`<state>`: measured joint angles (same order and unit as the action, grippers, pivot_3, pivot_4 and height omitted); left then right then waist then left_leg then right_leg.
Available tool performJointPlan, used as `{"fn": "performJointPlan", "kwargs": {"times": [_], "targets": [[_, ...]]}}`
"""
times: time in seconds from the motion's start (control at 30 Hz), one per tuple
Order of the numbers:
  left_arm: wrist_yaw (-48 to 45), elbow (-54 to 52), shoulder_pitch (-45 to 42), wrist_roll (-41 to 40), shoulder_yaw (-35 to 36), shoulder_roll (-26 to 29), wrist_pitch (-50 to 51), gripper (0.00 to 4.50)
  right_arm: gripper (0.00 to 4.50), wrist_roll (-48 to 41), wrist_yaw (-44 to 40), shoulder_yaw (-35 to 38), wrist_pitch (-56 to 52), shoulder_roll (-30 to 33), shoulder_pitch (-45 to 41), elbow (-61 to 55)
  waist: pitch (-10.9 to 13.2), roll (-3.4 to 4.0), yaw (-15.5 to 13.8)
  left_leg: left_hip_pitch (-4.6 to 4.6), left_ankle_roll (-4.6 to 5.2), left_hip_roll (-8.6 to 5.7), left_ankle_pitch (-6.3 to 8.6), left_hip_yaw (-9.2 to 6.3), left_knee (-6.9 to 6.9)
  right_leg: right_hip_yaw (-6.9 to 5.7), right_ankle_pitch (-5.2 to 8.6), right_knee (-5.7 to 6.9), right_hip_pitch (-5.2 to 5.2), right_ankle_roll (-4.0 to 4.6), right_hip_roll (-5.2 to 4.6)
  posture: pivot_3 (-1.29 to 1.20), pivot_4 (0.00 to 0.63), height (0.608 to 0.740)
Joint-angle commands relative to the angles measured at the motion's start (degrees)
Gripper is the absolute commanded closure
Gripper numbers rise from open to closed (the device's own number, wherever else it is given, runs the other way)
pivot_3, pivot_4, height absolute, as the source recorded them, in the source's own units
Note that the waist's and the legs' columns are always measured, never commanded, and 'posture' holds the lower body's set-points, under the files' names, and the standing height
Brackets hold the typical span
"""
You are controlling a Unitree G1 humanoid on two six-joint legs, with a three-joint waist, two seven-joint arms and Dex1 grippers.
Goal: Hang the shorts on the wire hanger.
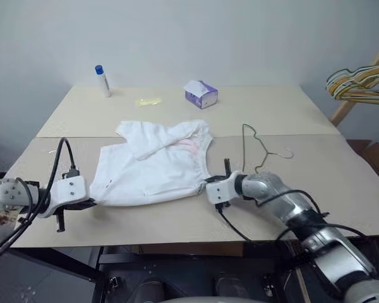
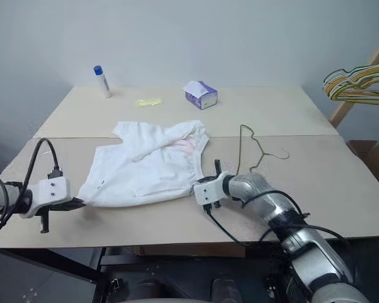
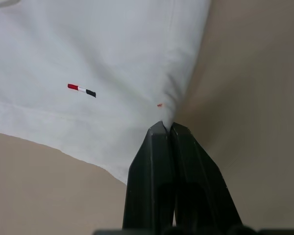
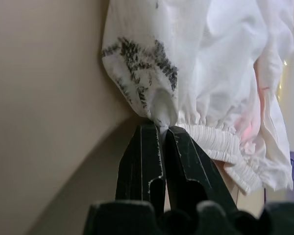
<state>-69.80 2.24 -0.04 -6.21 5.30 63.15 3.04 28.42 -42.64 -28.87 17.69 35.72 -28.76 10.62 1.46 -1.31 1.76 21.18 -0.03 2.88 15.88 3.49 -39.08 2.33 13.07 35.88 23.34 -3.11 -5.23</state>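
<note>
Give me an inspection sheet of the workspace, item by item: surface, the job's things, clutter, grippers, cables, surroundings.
Surface: beige table, two boards butted together.
Job's things: white shorts lying flat, partly folded over; wire hanger beside them, apart.
Clutter: tissue box, blue-capped bottle, yellow wrapper at the far side.
Grippers: left gripper shut on the shorts' hem corner; right gripper shut on the waistband.
Cables: black cable looping over the left wrist.
Surroundings: coloured hangers on a wooden rack, plain wall.

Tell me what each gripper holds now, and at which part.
Both hold the shorts. The left gripper is shut on a hem corner, near the red and black mark. The right gripper is shut on the gathered elastic waistband.
</note>
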Motion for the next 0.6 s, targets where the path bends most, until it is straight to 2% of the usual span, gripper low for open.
{"fn": "performJointPlan", "kwargs": {"times": [0.03,0.17,0.3,0.4,0.5,0.6], "targets": [[0.1,-6.9,5.1,-1.4,5.5,2.0,1.4,4.50,4.47,-4.8,-7.7,4.7,-4.3,4.9,1.9,-13.7,0.0,0.01,0.1,-0.03,0.00,0.00,0.00,0.00,0.00,0.00,0.00,0.02,-0.01,0.01,0.01,0.03,0.000,0.740],[-1.7,-14.5,15.6,-1.0,11.2,3.3,1.3,4.50,4.47,-13.6,-16.5,9.5,-11.4,10.7,3.2,-25.8,0.0,0.00,0.6,-0.16,0.00,0.07,0.00,0.03,0.02,0.00,0.08,0.12,-0.04,0.11,0.04,0.03,0.000,0.740],[-1.6,-16.1,14.5,-1.3,10.7,3.6,1.0,4.50,4.47,-23.0,-24.2,11.8,-18.4,12.7,1.6,-29.4,0.0,-0.06,0.0,-0.49,-0.01,0.10,0.00,0.02,0.05,-0.04,0.23,0.21,-0.27,0.22,0.06,0.04,0.000,0.740],[3.3,-11.8,3.7,3.7,4.2,1.5,-0.3,4.50,4.47,-23.9,-24.5,11.3,-22.9,10.0,-3.5,-24.4,0.1,-0.07,-1.0,-0.74,-0.01,0.09,0.00,0.02,0.07,-0.07,0.43,0.22,-0.45,0.46,0.06,0.05,0.000,0.740],[10.3,-2.7,-15.7,10.1,-3.9,-5.5,0.8,4.50,4.47,-21.5,-22.7,9.9,-25.1,5.0,-13.0,-11.7,0.1,-0.01,-1.8,-1.01,-0.02,0.04,-0.01,0.00,0.07,-0.11,0.44,0.19,-0.84,0.46,0.08,0.04,0.000,0.740],[22.6,8.7,-34.3,17.1,-7.5,-13.8,2.3,4.50,4.47,-16.3,-13.6,9.8,-24.8,-0.8,-23.2,2.9,0.0,-0.09,-2.1,-0.95,-0.06,0.03,-0.04,-0.06,0.07,-0.16,0.25,0.14,-0.88,0.25,0.14,0.04,0.000,0.740]]}}
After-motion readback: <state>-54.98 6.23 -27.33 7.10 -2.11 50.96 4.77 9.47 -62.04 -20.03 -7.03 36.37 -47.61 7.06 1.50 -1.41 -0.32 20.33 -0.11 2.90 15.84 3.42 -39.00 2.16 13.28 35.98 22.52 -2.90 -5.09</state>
